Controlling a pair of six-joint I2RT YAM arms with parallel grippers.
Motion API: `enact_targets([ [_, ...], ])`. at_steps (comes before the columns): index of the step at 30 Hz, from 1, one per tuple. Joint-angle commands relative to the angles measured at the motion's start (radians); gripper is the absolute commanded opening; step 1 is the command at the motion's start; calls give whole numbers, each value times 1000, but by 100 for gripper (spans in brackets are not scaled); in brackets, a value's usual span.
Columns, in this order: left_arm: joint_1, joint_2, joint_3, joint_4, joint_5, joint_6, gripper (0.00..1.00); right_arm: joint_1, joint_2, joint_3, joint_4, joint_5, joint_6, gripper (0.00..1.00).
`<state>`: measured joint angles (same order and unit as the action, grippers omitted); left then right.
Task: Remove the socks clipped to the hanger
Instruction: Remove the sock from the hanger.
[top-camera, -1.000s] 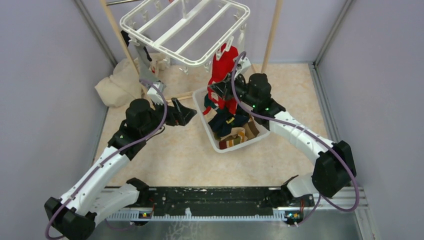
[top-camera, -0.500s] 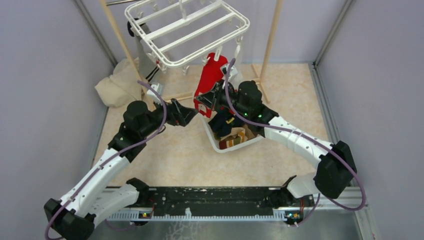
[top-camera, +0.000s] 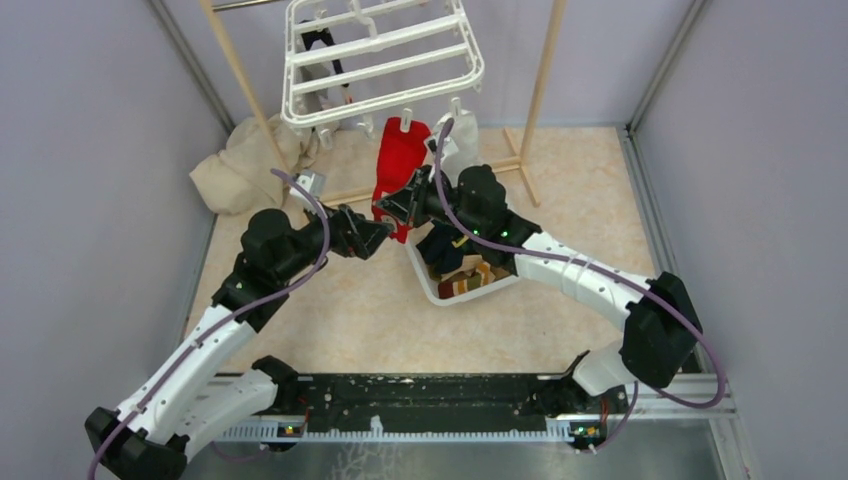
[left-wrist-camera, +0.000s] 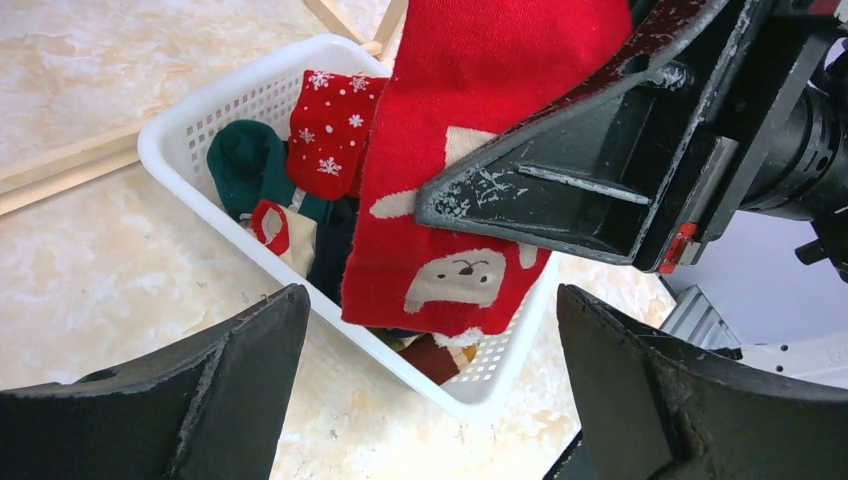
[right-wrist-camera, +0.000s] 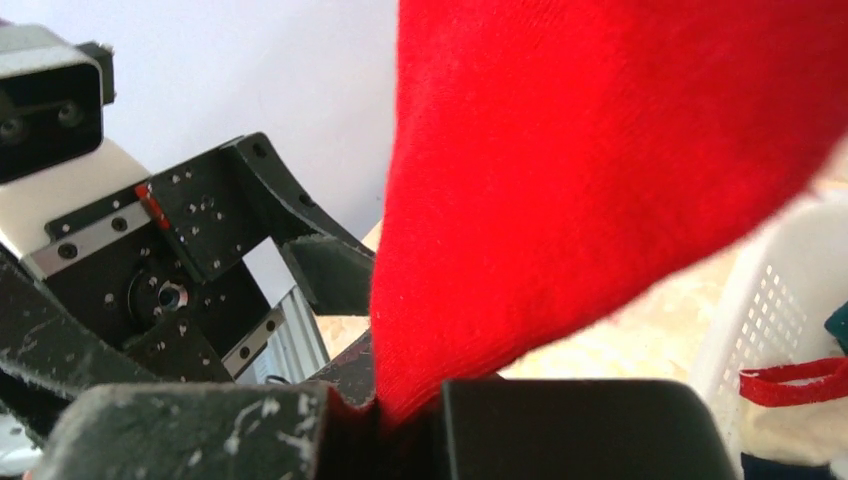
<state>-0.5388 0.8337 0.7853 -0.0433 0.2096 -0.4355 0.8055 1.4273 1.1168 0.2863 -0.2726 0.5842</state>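
Note:
The white hanger hangs tilted at the top of the overhead view. A red sock dangles from a clip at its near edge. My right gripper is shut on the sock's lower part, and in the right wrist view the red fabric runs down into the pinched jaws. My left gripper stands open just left of it. From the left wrist, the sock's bear-patterned end hangs beyond the wide-apart fingers. A dark sock and a pale sock also hang from the frame.
A white slatted basket holding several socks sits on the floor under the right arm; its rim shows in the left wrist view. A cream cloth heap lies at the left. Wooden poles stand at both sides of the hanger.
My right gripper has drawn the red sock leftward toward the left gripper. The hanger has swung and tilted left and back. The left gripper has barely moved.

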Motion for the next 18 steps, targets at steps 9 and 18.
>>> enact_targets([
  [9,-24,31,-16,34,-60,29,99,40,4,124,-134,221,95,0],
  [18,-86,103,-4,57,-143,49,99,81,42,199,-234,313,127,0],
])
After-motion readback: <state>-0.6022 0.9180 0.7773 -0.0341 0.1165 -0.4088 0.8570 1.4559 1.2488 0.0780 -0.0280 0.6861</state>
